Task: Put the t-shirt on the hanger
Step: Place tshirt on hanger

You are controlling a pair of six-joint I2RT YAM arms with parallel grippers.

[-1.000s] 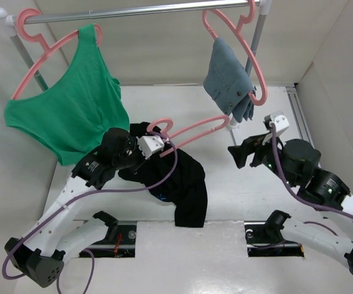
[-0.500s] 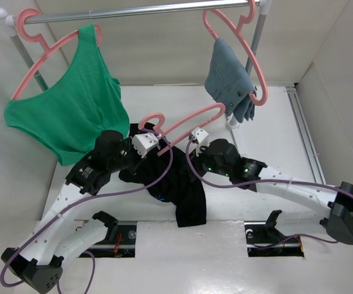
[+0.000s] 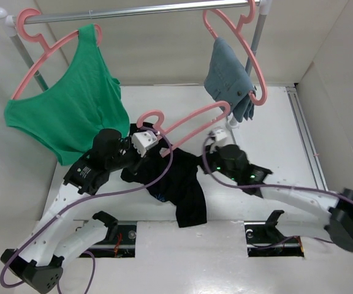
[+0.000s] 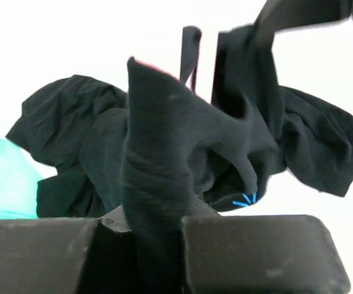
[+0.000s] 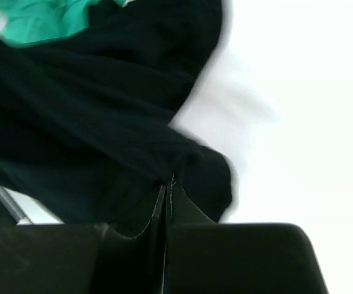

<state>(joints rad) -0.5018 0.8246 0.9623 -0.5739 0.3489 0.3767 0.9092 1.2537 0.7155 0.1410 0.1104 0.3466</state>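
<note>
The black t-shirt [image 3: 185, 184] lies bunched on the white table, and its upper part is lifted over the pink hanger [image 3: 192, 119]. The hanger slants up to the right with its hook [image 3: 151, 116] on the left. My left gripper [image 3: 153, 149] is shut on a column of black cloth [image 4: 158, 184], and a pink hanger tip [image 4: 149, 63] peeks out at the top of it. The tiny blue mark [image 4: 245, 199] shows lower right. My right gripper [image 3: 206, 160] is at the shirt's right edge, shut [image 5: 167, 196] with a stitched hem of the cloth between its tips.
A green tank top [image 3: 72, 110] hangs on a pink hanger at the left of the rail [image 3: 140, 9]. A blue-grey garment [image 3: 228, 79] hangs on another at the right. White walls enclose the table on both sides.
The right arm swung in from the right side to the shirt's right edge and its jaws closed from wide open. The left gripper and the hanger barely shifted.
</note>
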